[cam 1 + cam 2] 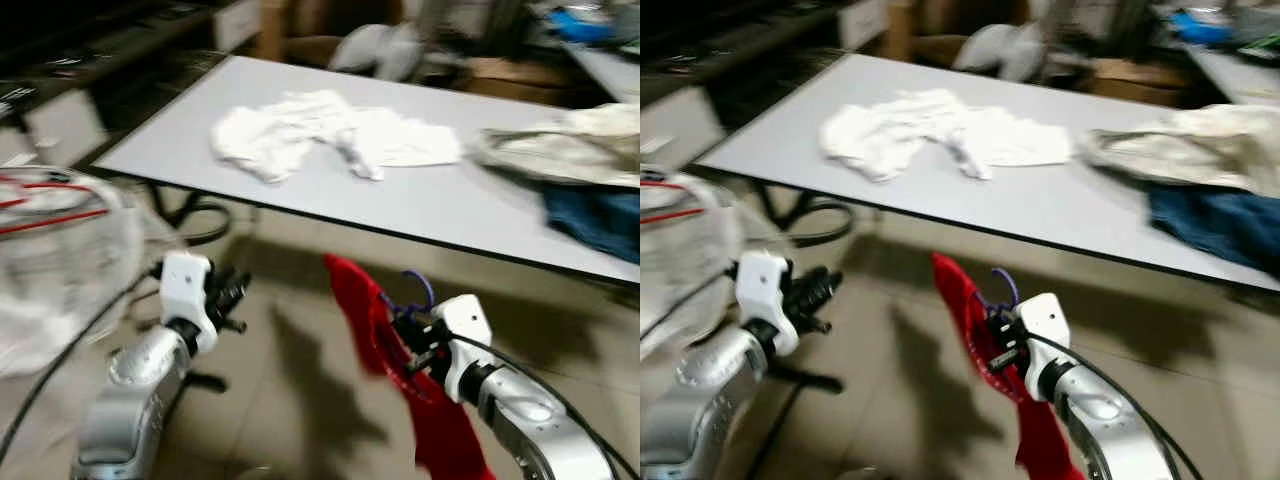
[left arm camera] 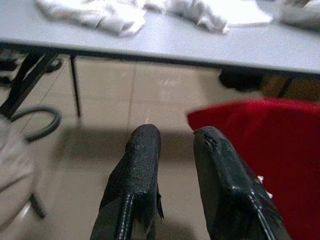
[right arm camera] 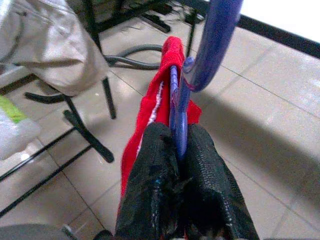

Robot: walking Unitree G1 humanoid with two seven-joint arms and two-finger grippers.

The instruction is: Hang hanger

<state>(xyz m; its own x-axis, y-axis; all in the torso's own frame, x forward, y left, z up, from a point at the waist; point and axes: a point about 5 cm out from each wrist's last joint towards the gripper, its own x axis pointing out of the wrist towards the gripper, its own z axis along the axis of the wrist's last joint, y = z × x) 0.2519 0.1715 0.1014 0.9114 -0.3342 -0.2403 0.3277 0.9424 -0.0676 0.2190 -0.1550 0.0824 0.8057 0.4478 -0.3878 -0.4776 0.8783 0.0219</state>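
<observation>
A: What is nearest the robot?

B: The right gripper [image 3: 176,145]. Its two black fingers are pressed together on the blue hanger [image 3: 200,55], whose hook curves up past the fingertips. A red garment [image 1: 385,340] hangs on that hanger and drapes down beside the right arm, over the tiled floor [image 1: 290,400].

A: So the hanger is in the air, not on anything?

B: Yes, held low in front of the robot, short of the near edge of the table [image 1: 330,210] and below its top.

A: And the other arm?

B: The left gripper [image 2: 175,137] is raised at about the same height, off to the left. Its fingers stand a little apart with nothing between them. The red cloth shows just past one fingertip in the wrist view, but not touching it.

A: What is at the far left?

B: A pale cloth [image 1: 60,270] bunched over something with red lines across it, possibly a wire frame or rack; the head views are blurred there, so I cannot say for sure. Black legs and a grey hose [image 3: 135,52] lie on the floor beneath it.

A: Further out?

B: On the table, a crumpled white garment [image 1: 320,135] lies toward the middle. Near the right edge are a beige cloth [image 1: 560,145] and, closer to the near edge, a piece of blue denim [image 1: 595,220].
</observation>
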